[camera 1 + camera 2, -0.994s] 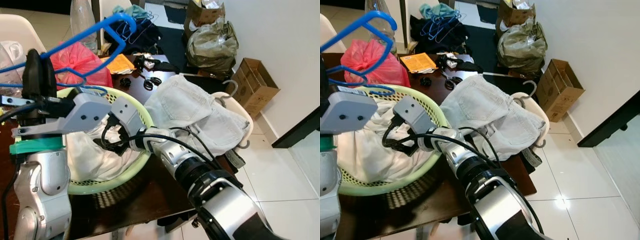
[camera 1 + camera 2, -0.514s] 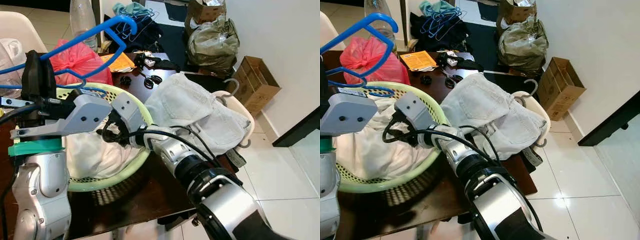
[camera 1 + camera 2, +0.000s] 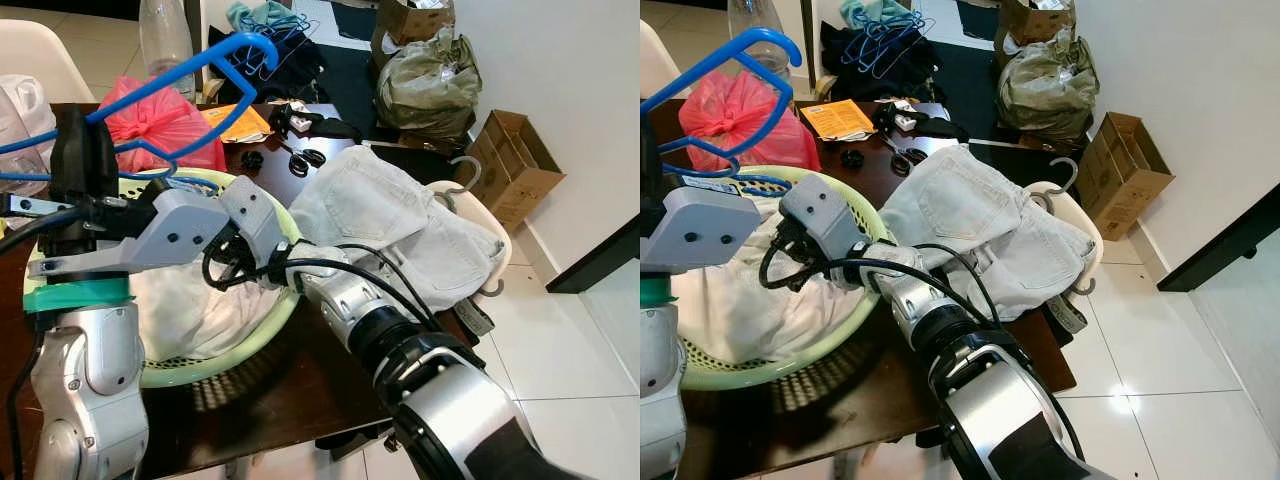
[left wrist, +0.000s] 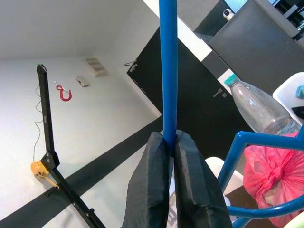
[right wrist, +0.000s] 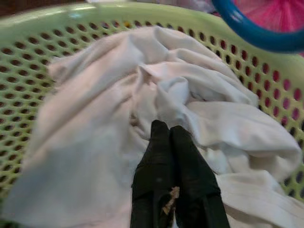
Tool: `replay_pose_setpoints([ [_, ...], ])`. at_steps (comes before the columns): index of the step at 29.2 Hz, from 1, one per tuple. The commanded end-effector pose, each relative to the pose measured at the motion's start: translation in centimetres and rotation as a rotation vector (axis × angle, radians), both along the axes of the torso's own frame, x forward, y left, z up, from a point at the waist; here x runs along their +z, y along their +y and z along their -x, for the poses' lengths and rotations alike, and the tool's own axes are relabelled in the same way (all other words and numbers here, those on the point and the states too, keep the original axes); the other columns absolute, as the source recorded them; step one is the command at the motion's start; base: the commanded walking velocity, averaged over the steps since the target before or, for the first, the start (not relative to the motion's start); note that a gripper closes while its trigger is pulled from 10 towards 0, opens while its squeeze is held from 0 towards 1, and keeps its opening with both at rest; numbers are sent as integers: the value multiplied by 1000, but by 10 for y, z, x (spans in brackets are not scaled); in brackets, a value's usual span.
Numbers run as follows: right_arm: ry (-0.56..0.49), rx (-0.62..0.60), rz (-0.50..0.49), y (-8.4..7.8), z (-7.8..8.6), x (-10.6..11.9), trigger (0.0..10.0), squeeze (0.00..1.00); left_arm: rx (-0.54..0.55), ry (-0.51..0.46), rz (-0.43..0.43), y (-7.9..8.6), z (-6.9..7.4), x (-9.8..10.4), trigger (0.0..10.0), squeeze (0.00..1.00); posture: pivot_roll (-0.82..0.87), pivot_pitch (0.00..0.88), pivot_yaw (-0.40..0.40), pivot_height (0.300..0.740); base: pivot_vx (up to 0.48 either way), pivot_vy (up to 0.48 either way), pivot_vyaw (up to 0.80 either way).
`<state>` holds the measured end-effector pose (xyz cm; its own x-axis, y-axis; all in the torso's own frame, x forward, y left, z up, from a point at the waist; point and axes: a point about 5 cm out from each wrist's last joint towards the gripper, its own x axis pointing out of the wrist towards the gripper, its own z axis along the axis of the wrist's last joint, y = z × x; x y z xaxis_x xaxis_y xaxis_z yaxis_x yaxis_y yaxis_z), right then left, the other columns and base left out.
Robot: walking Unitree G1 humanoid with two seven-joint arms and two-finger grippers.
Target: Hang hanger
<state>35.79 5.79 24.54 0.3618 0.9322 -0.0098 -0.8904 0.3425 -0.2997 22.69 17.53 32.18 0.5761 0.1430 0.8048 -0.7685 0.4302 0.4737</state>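
Observation:
My left gripper is shut on the straight bar of a blue plastic hanger and holds it high above the table's left side, hook pointing away. My right gripper hovers inside the pale green laundry basket, fingers pressed together just over a crumpled white cloth; nothing is clearly caught between them. From the head, the grey wrist housing hides those fingers.
Pale trousers on a grey-hooked hanger drape over a white chair at the right. A red bag, bottle, orange packet and scissors sit behind the basket. A cardboard box and sacks stand on the floor.
My right gripper has risen a little and drawn back toward the basket's far side. The left gripper keeps the blue hanger in about the same place.

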Motion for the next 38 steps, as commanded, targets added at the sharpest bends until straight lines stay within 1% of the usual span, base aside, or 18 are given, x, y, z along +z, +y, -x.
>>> replay_pose_setpoints([
  [1,27,153,-110,45,30,12,10000,1000,-4,-27,-3,-3,4,3,10000,0,274,223,-110,740,0,0,0],
  [3,21,141,-115,46,30,15,10000,1000,-5,-29,-3,-3,4,3,10000,0,274,223,-110,740,0,0,0],
  [5,3,114,-79,48,29,13,10000,1000,-9,-32,-3,-4,3,4,10000,0,277,221,-109,740,0,0,0],
  [8,-2,133,-19,52,32,6,10000,1000,-10,-32,-3,-4,2,4,10000,0,280,221,-110,740,0,0,0],
  [9,-11,171,12,55,36,3,10000,1000,-9,-33,-4,-4,2,5,10000,0,285,222,-112,740,0,0,0],
  [12,-19,199,32,57,39,0,10000,1000,-9,-33,-5,-4,2,5,10000,0,287,222,-112,740,0,0,0],
  [14,-40,267,113,63,48,-10,10000,1000,-5,-32,-7,-4,3,5,10000,0,291,226,-116,740,0,0,0],
  [17,-46,282,140,65,50,-14,10000,1000,-3,-31,-7,-4,4,4,10000,0,291,226,-116,740,0,0,0],
  [18,-55,281,173,68,53,-18,10000,1000,-2,-30,-7,-4,4,4,10000,0,291,227,-118,740,0,0,0],
  [20,-55,281,173,68,53,-18,10000,1000,-2,-30,-7,-4,4,4,10000,0,291,227,-118,740,0,0,0],
  [21,-67,266,202,69,54,-22,10000,1000,-1,-29,-7,-4,4,4,10000,0,293,230,-120,740,0,0,0],
  [22,-67,266,202,69,54,-22,10000,1000,-1,-29,-7,-4,4,4,10000,0,293,230,-120,740,0,0,0],
  [23,-74,255,228,70,54,-26,10000,757,0,-29,-6,-4,3,4,10000,0,294,231,-121,740,0,0,0],
  [24,-82,240,254,71,54,-30,10000,0,1,-28,-5,-4,4,4,10000,0,293,232,-122,740,0,0,0],
  [28,-87,215,274,70,53,-33,10000,0,2,-27,-5,-4,4,3,10000,0,292,234,-123,740,0,0,0],
  [29,-90,196,284,70,52,-35,3608,0,2,-26,-4,-4,4,3,10000,0,292,235,-124,740,0,0,0],
  [30,-98,184,292,70,52,-36,0,0,3,-24,-3,-4,4,3,10000,0,291,236,-125,740,0,0,0],
  [38,-123,193,273,71,52,-32,0,0,5,-21,2,-4,4,2,10000,0,289,235,-125,740,0,0,0],
])
